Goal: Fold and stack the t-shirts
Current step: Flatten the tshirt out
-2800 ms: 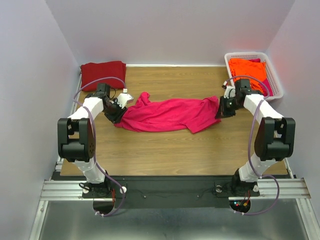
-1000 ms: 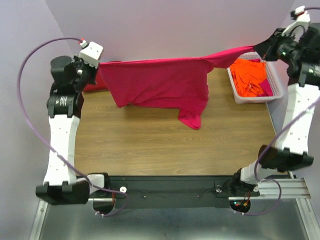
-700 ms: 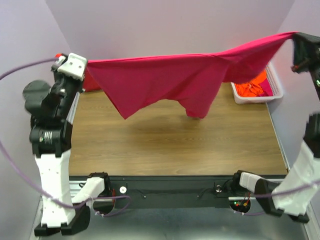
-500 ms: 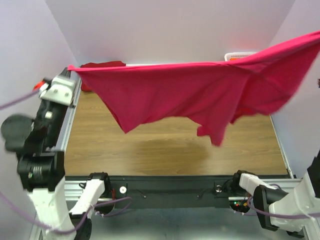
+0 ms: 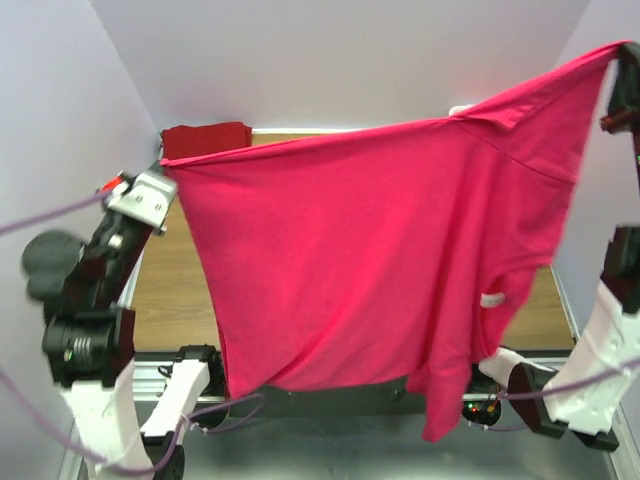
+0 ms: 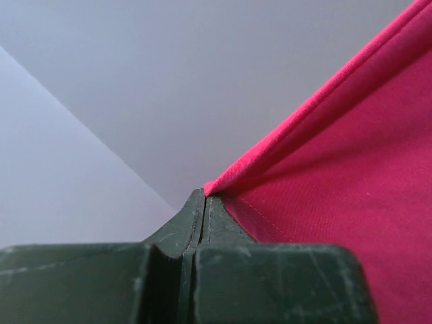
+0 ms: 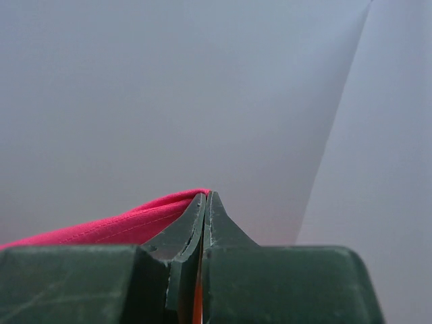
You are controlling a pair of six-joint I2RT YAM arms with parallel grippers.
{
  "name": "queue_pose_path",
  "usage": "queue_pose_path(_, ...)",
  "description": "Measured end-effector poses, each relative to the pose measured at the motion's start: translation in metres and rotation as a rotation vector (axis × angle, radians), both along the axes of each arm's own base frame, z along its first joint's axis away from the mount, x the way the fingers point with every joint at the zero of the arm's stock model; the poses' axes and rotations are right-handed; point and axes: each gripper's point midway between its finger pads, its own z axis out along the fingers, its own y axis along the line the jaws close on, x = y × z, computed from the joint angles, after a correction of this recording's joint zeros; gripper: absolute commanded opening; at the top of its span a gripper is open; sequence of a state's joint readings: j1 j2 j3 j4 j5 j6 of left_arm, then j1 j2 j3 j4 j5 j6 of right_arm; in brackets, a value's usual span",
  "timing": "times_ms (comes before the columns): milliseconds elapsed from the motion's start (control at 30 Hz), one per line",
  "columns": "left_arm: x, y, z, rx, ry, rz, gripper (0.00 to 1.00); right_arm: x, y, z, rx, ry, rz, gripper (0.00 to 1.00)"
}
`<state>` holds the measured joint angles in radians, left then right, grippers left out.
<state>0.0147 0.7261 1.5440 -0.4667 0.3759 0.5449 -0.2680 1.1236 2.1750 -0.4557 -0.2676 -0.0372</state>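
the pink t-shirt (image 5: pixel 370 260) hangs spread above the table (image 5: pixel 175 270), held by two top corners. half a second ago it billowed over the table's middle. now it has dropped into a fuller curtain that hides most of the table, with its lower edge past the table's near edge in the top view. the left gripper (image 6: pixel 204 197) is pressed together, pinching the shirt's hem at the table's left side. the right gripper (image 7: pixel 206 196), jaws also pressed together, pinches the other corner, high over the table's right side. the folded maroon t-shirt (image 5: pixel 205 140) lies on the table's far left corner, as before. of the basket (image 5: pixel 462 109) at the far right corner only a sliver of rim shows.
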Motion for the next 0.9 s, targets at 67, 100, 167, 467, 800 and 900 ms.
queue_pose_path(67, 0.027, -0.003, -0.026, -0.001, 0.089, -0.018, 0.00, 0.032, -0.004, -0.021, 0.015, 0.078, 0.026, 0.01)
queue_pose_path(100, 0.044, -0.004, -0.043, -0.006, 0.146, -0.029, 0.00, 0.052, -0.006, -0.035, 0.030, 0.127, 0.049, 0.01)
queue_pose_path(167, 0.069, -0.007, -0.066, -0.017, 0.222, -0.043, 0.00, 0.085, -0.008, -0.058, 0.062, 0.210, 0.087, 0.01)
queue_pose_path(467, 0.219, -0.010, -0.131, -0.136, 0.438, -0.047, 0.00, 0.239, -0.032, -0.127, 0.251, 0.444, 0.207, 0.01)
queue_pose_path(800, 0.293, -0.007, -0.025, -0.188, 0.143, -0.035, 0.00, 0.284, -0.040, -0.099, 0.320, 0.301, 0.255, 0.01)
queue_pose_path(900, 0.295, -0.012, -0.024, -0.153, 0.108, -0.067, 0.00, 0.284, -0.039, -0.104, 0.325, 0.291, 0.270, 0.01)
